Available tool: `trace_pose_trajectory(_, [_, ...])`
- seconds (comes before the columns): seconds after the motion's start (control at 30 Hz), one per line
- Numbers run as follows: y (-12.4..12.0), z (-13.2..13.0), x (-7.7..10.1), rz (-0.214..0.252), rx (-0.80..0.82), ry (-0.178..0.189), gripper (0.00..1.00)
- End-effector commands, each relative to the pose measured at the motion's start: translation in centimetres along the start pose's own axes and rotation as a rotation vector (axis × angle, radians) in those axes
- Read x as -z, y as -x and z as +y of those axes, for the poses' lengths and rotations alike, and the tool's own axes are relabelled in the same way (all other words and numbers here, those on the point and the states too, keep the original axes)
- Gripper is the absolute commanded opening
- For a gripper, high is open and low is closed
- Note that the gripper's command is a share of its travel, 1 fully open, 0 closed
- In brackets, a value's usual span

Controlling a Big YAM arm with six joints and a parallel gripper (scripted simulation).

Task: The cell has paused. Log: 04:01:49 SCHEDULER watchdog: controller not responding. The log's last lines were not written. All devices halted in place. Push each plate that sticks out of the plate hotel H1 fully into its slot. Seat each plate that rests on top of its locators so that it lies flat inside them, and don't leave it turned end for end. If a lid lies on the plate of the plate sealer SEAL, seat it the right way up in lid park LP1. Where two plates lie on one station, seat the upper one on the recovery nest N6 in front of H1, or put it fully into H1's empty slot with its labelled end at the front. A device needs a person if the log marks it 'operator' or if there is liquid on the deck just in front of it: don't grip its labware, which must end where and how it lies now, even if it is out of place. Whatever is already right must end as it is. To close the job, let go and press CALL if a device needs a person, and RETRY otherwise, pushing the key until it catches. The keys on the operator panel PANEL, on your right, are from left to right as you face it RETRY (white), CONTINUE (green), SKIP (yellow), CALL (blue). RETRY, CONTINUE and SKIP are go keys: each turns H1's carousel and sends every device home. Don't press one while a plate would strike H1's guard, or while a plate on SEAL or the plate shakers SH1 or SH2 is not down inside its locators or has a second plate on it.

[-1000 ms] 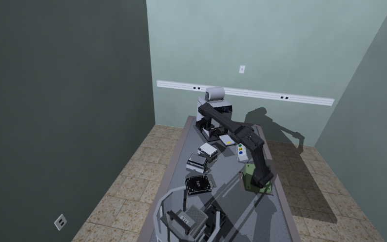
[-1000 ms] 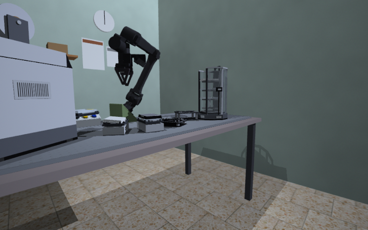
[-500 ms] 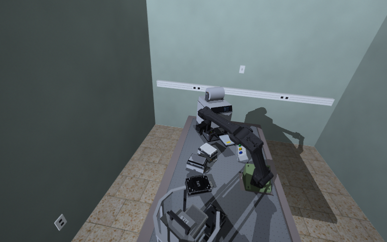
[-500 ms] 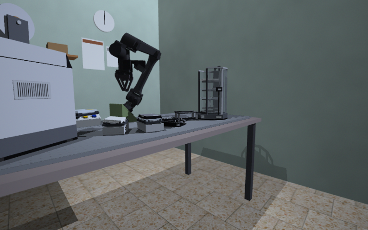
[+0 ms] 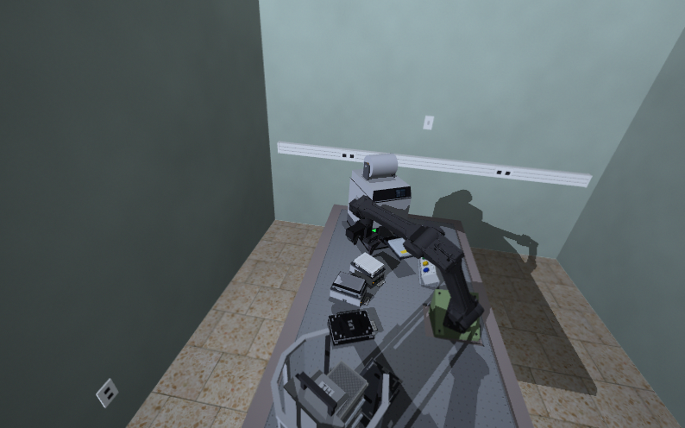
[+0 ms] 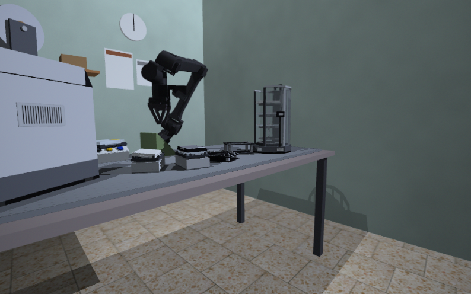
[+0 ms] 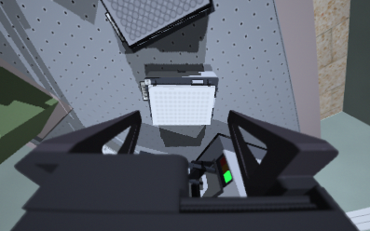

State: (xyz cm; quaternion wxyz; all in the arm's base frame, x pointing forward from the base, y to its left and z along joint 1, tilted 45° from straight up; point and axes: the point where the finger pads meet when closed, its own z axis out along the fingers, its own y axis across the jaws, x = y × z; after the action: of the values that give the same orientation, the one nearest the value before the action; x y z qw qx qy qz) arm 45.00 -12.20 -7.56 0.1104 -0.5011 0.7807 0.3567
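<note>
i hold the claw (image 7: 184,132) spread wide and empty, high over the sealer end of the counter (image 5: 430,382). the white plate (image 7: 181,104) on its shaker lies just ahead of the fingertips in the wrist view, centred between them. the dark plate (image 7: 158,16) sits farther out, the green arm base (image 7: 12,112) off to the left, and nothing stands between claw and white plate.

A white plate (image 7: 181,105) lies flat on its shaker; a dark plate (image 7: 158,19) sits askew beyond.
</note>
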Motion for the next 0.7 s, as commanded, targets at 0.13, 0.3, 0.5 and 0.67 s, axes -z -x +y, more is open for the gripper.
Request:
trace_pose_trajectory(0.13, [0.4, 0.0, -4.0, 0.008, -0.009, 0.033, 1.0])
trace_pose_trajectory(0.3, [0.6, -0.7, -2.0, 0.007, 0.005, -0.003, 1.0])
trace_pose_trajectory(0.5, [0.6, -0.7, -2.0, 0.007, 0.005, -0.003, 1.0])
trace_pose_trajectory(0.67, [0.6, -0.7, -2.0, 0.007, 0.005, -0.003, 1.0])
